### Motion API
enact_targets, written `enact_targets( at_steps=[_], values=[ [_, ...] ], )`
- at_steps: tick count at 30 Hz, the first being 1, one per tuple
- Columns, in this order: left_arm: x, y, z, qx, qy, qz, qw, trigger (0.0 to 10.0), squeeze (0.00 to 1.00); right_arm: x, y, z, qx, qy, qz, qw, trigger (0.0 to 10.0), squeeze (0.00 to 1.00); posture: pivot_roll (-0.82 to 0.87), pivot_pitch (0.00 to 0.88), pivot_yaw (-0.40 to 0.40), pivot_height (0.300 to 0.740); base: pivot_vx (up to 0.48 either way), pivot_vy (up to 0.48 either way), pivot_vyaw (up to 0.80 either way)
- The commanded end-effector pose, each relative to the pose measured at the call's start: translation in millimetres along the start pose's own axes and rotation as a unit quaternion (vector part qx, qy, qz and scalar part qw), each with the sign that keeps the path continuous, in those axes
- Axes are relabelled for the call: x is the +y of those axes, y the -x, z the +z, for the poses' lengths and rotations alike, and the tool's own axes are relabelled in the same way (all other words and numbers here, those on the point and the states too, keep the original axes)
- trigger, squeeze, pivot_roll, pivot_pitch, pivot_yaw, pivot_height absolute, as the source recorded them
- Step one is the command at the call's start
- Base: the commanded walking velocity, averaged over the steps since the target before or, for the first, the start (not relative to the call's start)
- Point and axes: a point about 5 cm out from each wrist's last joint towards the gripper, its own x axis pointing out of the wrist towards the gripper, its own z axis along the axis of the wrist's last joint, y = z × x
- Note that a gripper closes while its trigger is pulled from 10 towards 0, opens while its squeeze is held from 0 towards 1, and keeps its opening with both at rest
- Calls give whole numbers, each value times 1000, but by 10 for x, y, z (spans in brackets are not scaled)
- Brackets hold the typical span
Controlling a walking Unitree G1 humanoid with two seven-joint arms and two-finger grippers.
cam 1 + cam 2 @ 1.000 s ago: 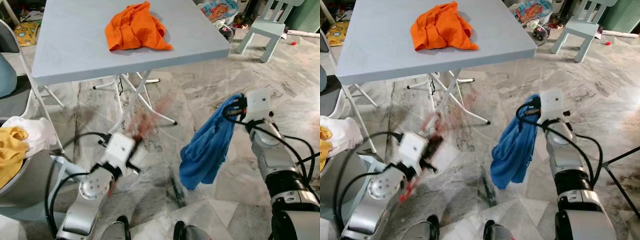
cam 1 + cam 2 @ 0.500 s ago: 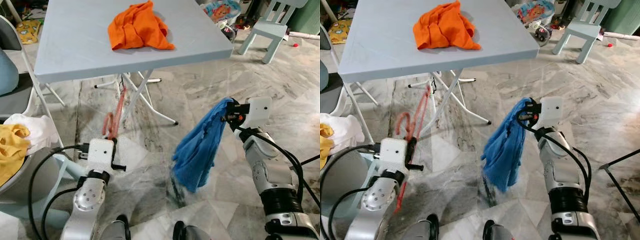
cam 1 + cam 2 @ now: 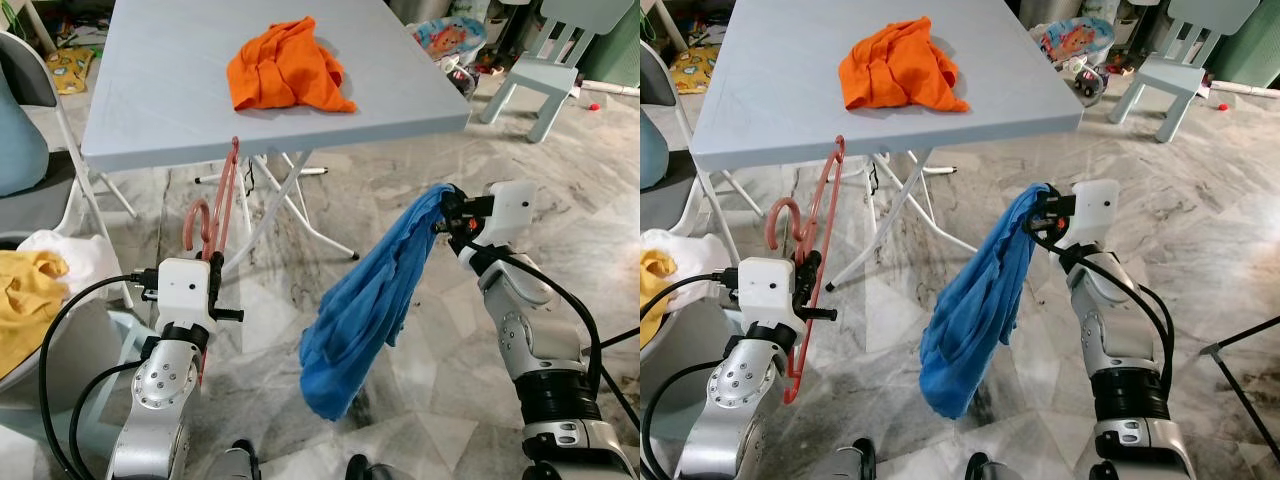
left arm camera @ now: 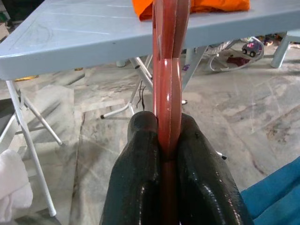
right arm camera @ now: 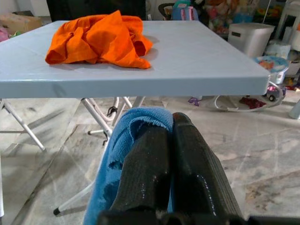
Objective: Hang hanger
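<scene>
The left gripper (image 4: 169,154) pinches a slim red hanger (image 3: 815,240) upright below the counter (image 3: 760,110) edge; the right gripper (image 5: 171,140) clamps a drooping blue cloth (image 3: 975,310). The hanger's narrow glossy bar could twist or slip, or its top knock the counter.

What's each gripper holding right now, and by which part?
The left gripper pinches the red hanger on its thin frame, hook end uppermost. The right gripper clamps the blue cloth at its top edge; the rest hangs free.
</scene>
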Motion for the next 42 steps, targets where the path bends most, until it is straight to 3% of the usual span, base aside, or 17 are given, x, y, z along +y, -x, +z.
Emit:
enact_targets(
  at_steps=[1, 7, 18, 25, 29, 37, 42],
  values=[
    [-5, 48, 29, -3, 3, 3, 1000, 10000, 0, 16, -7, 90, -16, -5, 5, 1000, 0, 0, 153, 167, -54, 740, 341, 0, 0],
    [-15, 34, 64, -8, 6, 2, 1000, 10000, 0, 62, -28, 88, -23, -26, 2, 999, 0, 0, 160, 151, -35, 740, 373, 0, 0],
    [3, -124, 92, -10, -10, -24, 1000, 10000, 0, 125, -26, -65, -21, -49, -17, 998, 0, 0, 203, 75, 52, 740, 393, 0, 0],
    [63, -162, 94, -10, -19, -25, 999, 10000, 0, 166, -66, -132, -7, -30, 7, 1000, 0, 0, 201, 38, 59, 740, 395, 0, 0],
    [1, -177, 60, -9, -6, -23, 1000, 10000, 0, 183, -170, -72, -6, 9, 35, 999, 0, 0, 192, 24, 33, 740, 393, 0, 0],
    [-16, -159, 30, -7, 1, -18, 1000, 10000, 0, 175, -187, -80, 9, 23, 56, 998, 0, 0, 186, 24, 14, 740, 394, 0, 0],
    [27, -119, -30, 9, 16, -8, 1000, 10000, 0, 358, -142, -190, 22, 35, 102, 994, 0, 0, 181, 30, 22, 740, 311, 363, 0]
  ],
)
